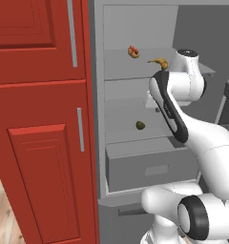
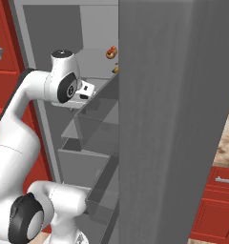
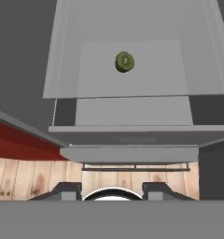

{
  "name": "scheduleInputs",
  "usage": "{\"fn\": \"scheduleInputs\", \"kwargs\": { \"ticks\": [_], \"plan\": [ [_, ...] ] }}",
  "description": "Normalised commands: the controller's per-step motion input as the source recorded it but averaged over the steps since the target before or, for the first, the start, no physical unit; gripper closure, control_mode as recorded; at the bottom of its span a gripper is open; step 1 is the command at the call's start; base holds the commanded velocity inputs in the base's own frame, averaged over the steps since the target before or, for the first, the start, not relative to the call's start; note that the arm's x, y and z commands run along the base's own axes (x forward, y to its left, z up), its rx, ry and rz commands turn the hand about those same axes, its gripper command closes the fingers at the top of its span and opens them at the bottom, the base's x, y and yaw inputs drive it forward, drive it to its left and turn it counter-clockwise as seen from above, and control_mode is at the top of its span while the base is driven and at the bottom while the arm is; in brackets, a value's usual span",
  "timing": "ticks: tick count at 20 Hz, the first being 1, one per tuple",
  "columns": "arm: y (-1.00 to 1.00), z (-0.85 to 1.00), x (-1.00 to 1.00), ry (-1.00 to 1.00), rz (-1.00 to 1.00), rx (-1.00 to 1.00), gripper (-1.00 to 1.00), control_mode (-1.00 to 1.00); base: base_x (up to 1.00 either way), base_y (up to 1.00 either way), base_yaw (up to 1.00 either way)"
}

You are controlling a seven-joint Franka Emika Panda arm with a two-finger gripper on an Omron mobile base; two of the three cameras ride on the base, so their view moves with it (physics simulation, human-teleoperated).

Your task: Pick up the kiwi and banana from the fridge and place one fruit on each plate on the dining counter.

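The fridge (image 1: pixel 135 157) stands open. The kiwi (image 1: pixel 140 125) lies alone on the middle shelf, and in the hand view the kiwi (image 3: pixel 124 61) sits near the top centre, well beyond the fingertips. On the shelf above rests the banana (image 1: pixel 158 62), a sliver of which, the banana (image 2: pixel 115 69), peeks past the door edge. My gripper (image 3: pixel 113 190) hovers in front of the fridge above the kiwi's shelf, its hand pointing down, fingers apart with nothing between them. In the right base view the gripper (image 2: pixel 90 90) is at the arm's end beside the shelves.
A red-and-tan food item (image 1: pixel 133 51) lies left of the banana. A grey drawer (image 1: pixel 150 167) sits below the kiwi's shelf. The open fridge door (image 2: pixel 173 119) walls off the right side. Red cupboards (image 1: pixel 40 119) close the left. Wood floor (image 3: pixel 34 177) shows below.
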Motion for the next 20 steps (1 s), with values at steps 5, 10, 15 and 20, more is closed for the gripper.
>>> {"fn": "scheduleInputs", "kwargs": {
  "ticks": [5, 10, 15, 20],
  "plan": [
    [0.01, -0.05, -0.10, -0.01, 0.00, -0.02, -1.00, -1.00, 0.00, 0.00, 0.00],
    [0.00, -0.57, -0.11, 0.00, 0.00, -0.01, -1.00, -1.00, 0.00, 0.00, 0.00],
    [0.00, -0.68, 0.25, 0.00, 0.00, 0.00, -1.00, -1.00, 0.00, 0.00, 0.00],
    [0.00, -0.22, 0.68, 0.00, 0.00, 0.02, -1.00, -1.00, 0.00, 0.00, 0.00]
  ]
}}
